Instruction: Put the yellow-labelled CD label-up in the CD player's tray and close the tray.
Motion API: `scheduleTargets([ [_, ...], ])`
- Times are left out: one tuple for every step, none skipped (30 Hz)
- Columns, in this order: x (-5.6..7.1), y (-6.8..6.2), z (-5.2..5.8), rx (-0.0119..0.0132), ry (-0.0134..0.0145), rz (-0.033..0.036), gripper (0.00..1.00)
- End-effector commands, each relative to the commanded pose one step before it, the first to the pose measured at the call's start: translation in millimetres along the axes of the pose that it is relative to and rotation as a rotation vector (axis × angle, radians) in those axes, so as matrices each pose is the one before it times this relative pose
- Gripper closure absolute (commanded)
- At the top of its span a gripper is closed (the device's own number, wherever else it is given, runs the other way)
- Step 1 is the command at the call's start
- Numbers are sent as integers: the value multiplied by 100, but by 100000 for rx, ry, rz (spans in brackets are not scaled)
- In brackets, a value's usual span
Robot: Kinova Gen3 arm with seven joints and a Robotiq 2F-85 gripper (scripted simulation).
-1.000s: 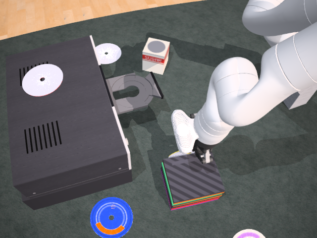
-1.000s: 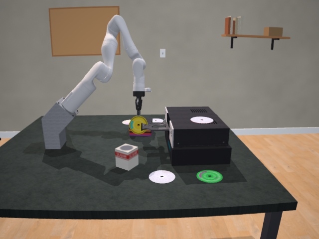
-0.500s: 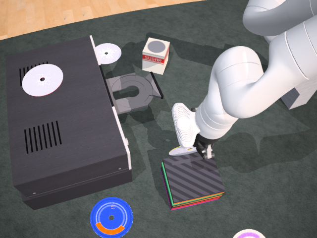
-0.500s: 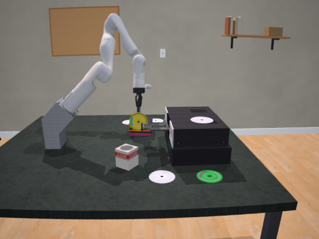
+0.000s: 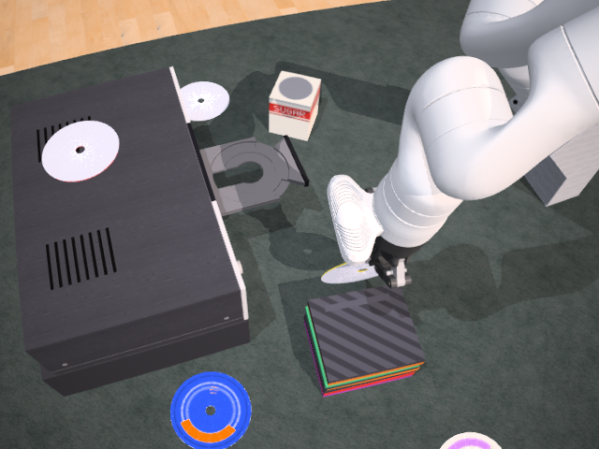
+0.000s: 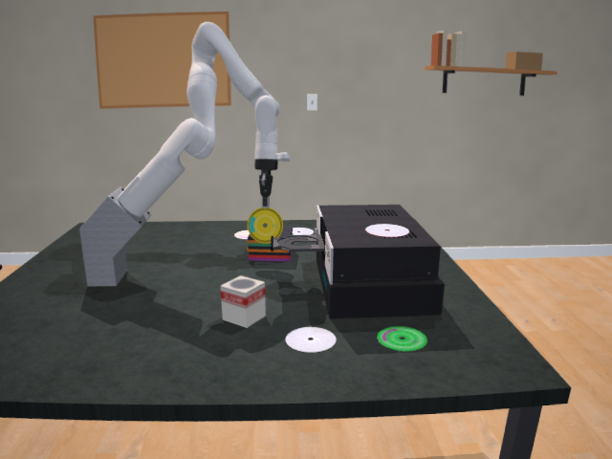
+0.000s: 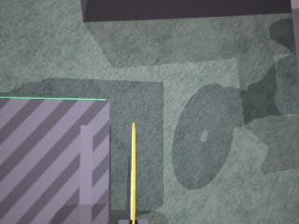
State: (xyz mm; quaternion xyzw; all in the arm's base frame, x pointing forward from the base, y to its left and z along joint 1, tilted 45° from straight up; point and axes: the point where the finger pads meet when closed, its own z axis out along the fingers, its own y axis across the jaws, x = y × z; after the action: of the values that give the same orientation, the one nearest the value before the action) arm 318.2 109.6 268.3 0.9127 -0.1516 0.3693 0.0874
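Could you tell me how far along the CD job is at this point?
Done: the yellow-labelled CD is picked up, gripped at its top edge and hanging upright from the gripper over the mat beside the stack of cases.

In hand: carrying it toward the player's open tray.

Left: lay it flat, label up, in the recess, then close the tray.

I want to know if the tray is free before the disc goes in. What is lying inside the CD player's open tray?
Nothing shows in the tray: its round recess is bare, and no disc lies there. The yellow-labelled CD hangs on edge from the gripper. The tray's inner end, inside the CD player, is hidden.
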Motion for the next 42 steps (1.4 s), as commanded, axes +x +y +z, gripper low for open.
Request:
scheduleTargets([
  [-16,-341,-701,886,762,-1040,89],
  [-2,58,-250,-6,1,9,89],
  [2,48,-250,6,-1,-9,89],
  [1,52,-251,2,0,-3,89],
  [-1,55,-252,-2,0,4,89],
  [-2,57,-253,-5,1,7,89],
  [2,49,-252,6,-1,-8,89],
  [0,52,-252,1,0,-2,89],
  [-1,56,-252,-3,0,4,89],
  [-1,56,-251,-3,0,4,89],
  [2,49,-250,5,-1,-7,89],
  [0,52,-249,1,0,-1,89],
  [-1,55,-248,-3,1,5,89],
  [-1,53,-246,-2,0,3,89],
  [1,48,-244,4,-1,-7,89],
  [0,51,-242,0,0,-1,89],
  [0,0,0,0,0,0,89],
  [0,0,0,0,0,0,89],
  [-1,54,-240,-3,1,5,89],
  [-1,52,-238,-2,0,3,89],
  [1,46,-234,4,-1,-6,89],
  [0,48,-232,1,0,-1,89],
  [-1,51,-229,-3,0,4,89],
  [-1,51,-226,-4,1,6,89],
  [2,43,-221,5,-1,-7,89],
  [1,45,-218,2,0,-2,89],
  [0,46,-214,-1,0,2,89],
  [-1,48,-210,-4,1,6,89],
  [0,42,-205,1,0,-2,89],
  [1,40,-201,3,-1,-5,89],
  [0,41,-196,1,0,-1,89],
  [-1,42,-191,-2,0,3,89],
  [-1,43,-187,-4,1,6,89],
  [0,0,0,0,0,0,89],
  [0,0,0,0,0,0,89],
  [0,37,-181,1,0,-2,89],
  [1,35,-176,3,-1,-4,89],
  [0,35,-170,1,0,-2,89],
  [0,35,-165,-1,0,1,89],
  [-1,36,-159,-2,0,3,89],
  [-1,35,-153,-3,1,5,89],
  [1,29,-147,2,-1,-4,89],
])
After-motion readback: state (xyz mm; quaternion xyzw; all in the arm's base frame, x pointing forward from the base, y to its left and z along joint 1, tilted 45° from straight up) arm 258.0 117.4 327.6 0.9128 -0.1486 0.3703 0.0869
